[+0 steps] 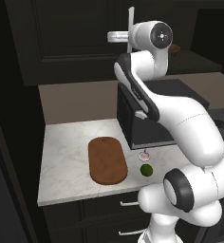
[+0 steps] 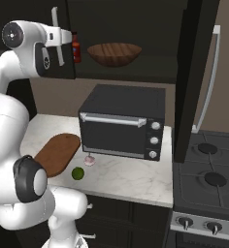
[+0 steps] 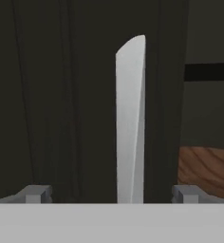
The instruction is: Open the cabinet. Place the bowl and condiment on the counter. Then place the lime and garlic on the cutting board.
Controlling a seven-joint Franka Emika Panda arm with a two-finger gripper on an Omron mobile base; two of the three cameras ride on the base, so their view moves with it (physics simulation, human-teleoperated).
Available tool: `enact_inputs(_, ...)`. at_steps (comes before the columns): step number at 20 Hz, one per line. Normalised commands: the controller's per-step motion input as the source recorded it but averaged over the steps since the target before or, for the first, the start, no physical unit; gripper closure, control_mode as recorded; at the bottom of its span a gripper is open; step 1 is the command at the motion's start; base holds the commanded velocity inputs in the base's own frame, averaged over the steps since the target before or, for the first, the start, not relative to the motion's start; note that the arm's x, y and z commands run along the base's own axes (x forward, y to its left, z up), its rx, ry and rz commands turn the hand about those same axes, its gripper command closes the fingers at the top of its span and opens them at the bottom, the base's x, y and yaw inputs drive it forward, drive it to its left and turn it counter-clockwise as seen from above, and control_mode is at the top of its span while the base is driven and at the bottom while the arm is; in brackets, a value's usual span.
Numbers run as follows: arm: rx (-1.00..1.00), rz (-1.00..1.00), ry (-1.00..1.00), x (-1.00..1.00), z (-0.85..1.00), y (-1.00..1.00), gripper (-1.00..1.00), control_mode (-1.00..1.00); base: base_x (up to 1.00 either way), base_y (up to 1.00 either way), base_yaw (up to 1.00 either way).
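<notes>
Two fingers of my end effector (image 3: 112, 193) stand wide apart, straddling the cabinet (image 3: 61, 95) handle (image 3: 130, 118) untouched.

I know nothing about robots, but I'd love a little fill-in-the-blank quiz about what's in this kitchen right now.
1. The gripper has its fingers spread on either side of the silver ____ of the cabinet door.
2. The bowl sits inside the cabinet, directly above the black ____.
3. The lime and the garlic lie on the counter, to the ____ of the cutting board in the left base view.

Missing words: handle; toaster oven; right
</notes>
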Motion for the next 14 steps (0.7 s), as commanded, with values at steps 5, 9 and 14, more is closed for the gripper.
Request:
enact_inputs(5,-0.02,0.00,0.00,0.11,0.00,-0.01,-1.00,-1.00,0.00,0.00,0.00)
enact_inputs(9,0.00,0.00,0.00,0.11,0.00,0.00,-1.00,-1.00,0.00,0.00,0.00)
enact_inputs(14,0.00,0.00,0.00,0.01,0.00,0.00,-1.00,-1.00,0.00,0.00,0.00)
